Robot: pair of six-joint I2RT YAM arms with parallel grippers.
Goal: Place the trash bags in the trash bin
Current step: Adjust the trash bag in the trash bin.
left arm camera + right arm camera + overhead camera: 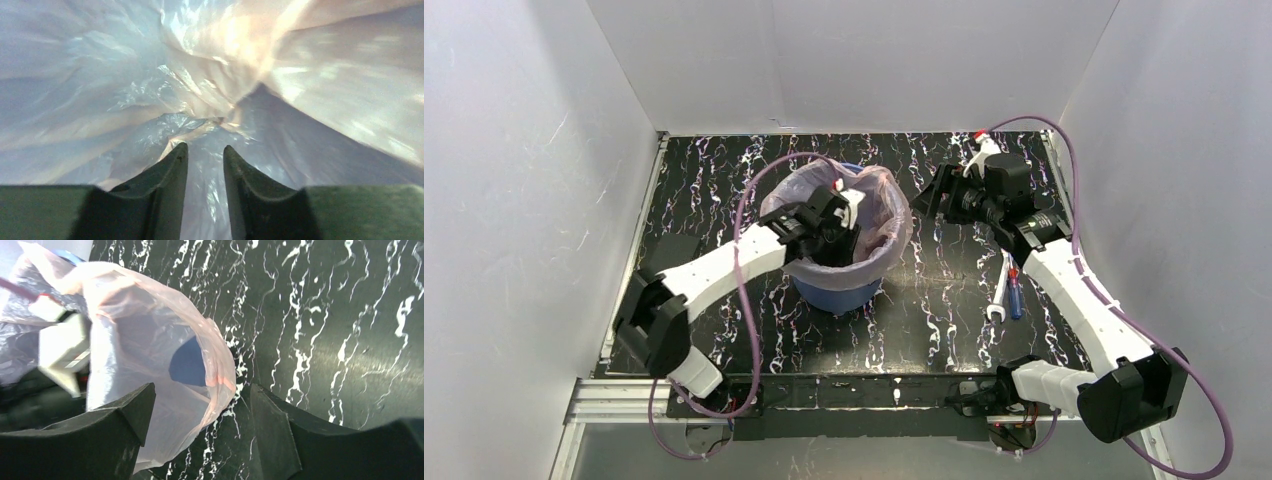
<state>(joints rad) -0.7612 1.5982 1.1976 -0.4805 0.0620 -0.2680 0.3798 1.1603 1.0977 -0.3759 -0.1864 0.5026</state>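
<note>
Left pincer sits inside the trash bag, jaws parted.

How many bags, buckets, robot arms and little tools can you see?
Pink bag: 1
Blue bucket: 1
Robot arms: 2, the left arm and the right arm
Little tools: 2, a wrench and a blue-handled tool
Total: 6
</note>
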